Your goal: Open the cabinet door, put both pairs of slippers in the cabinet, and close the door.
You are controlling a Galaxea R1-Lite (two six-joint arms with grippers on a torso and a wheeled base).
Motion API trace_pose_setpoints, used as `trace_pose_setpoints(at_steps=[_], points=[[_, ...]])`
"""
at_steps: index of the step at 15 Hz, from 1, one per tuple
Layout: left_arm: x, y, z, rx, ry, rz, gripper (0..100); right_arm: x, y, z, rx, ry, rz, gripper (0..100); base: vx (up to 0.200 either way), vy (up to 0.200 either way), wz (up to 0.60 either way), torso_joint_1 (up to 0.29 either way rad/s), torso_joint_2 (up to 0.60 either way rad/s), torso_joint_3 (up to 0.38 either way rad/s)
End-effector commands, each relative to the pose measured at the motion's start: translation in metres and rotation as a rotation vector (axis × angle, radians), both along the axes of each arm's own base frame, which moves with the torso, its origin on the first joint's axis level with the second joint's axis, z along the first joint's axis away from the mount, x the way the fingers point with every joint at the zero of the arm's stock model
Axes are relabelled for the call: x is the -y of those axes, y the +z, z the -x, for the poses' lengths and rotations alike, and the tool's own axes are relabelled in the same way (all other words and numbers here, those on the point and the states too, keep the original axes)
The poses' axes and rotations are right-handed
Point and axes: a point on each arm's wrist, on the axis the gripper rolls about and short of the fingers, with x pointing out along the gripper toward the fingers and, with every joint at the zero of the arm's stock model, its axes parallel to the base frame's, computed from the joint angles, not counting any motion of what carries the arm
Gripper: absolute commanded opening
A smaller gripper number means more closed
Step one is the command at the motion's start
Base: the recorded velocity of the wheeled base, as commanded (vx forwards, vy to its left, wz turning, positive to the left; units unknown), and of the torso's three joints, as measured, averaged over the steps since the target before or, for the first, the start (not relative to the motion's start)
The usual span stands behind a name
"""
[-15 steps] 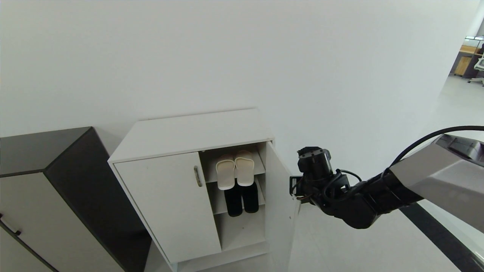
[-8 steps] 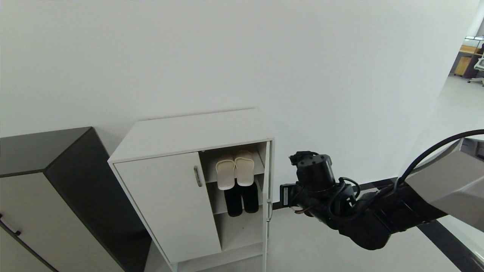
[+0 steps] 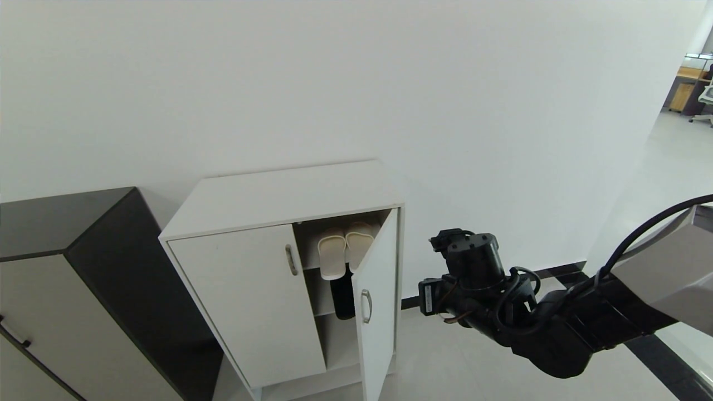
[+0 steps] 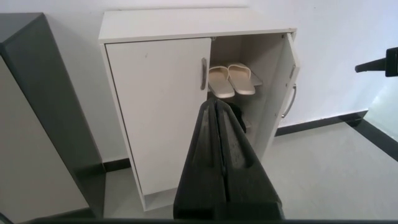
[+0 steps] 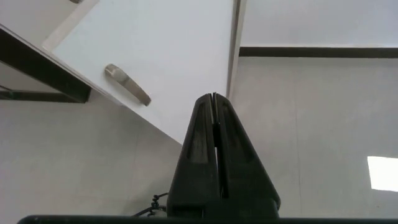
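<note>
Head view puts the white cabinet at about 7 o'clock of the picture, with its left door shut and its right door standing ajar at an angle. Both pairs are inside. The white slippers lie on the upper shelf, and the black slippers sit one shelf down, half hidden behind the door. The right arm hangs at 3 o'clock of that door, apart from it.

In the right wrist view the right gripper has its fingers pressed together with nothing between them, pointing at the door's outer face near its hinge edge. Whether the tips touch the panel I cannot tell. The left gripper is likewise pressed together and empty, in front of the cabinet and well back from it.

The door looks like a light, stiff panel on hinges, so it should yield to a flat push and need no grasp. The best place is probably by the handle edge, far from the hinges. Its smooth face may let the fingers slide.

The white pair appears to overhang its shelf front and could catch the door. A dark cabinet stands just beside the white one at 9 o'clock, out of the door's way.
</note>
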Motion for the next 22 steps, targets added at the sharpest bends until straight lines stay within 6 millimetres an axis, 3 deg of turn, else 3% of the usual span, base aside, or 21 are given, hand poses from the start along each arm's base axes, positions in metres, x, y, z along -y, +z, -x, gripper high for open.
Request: trace_pose_setpoints(at_steps=[1, 7, 12, 17, 22], points=[[0.0, 0.0, 0.0, 0.0, -0.001, 0.0, 0, 0.0, 0.001, 0.001, 0.004, 0.005, 0.004, 0, 0.0, 0.0, 0.6, -0.002, 0.01, -0.002], [0.0, 0.0, 0.0, 0.002, -0.001, 0.0, 0, 0.0, -0.003, 0.0, -0.002, 0.003, 0.02, 0, 0.0, 0.0, 0.6, 0.002, 0.0, 0.003], [0.0, 0.0, 0.0, -0.001, 0.001, 0.0, 0, 0.006, -0.009, -0.003, 0.035, 0.012, 0.003, 0, 0.0, 0.0, 0.0, 0.0, 0.0, 0.0], [0.0, 0.0, 0.0, -0.001, -0.001, -0.001, 0, 0.041, -0.02, -0.015, 0.054, 0.079, -0.044, 0, 0.0, 0.0, 0.0, 0.0, 0.0, 0.0], [0.0, 0.0, 0.0, -0.001, -0.001, -0.001, 0, 0.038, -0.036, -0.03, 0.049, 0.072, -0.043, 0, 0.0, 0.0, 0.0, 0.0, 0.0, 0.0]])
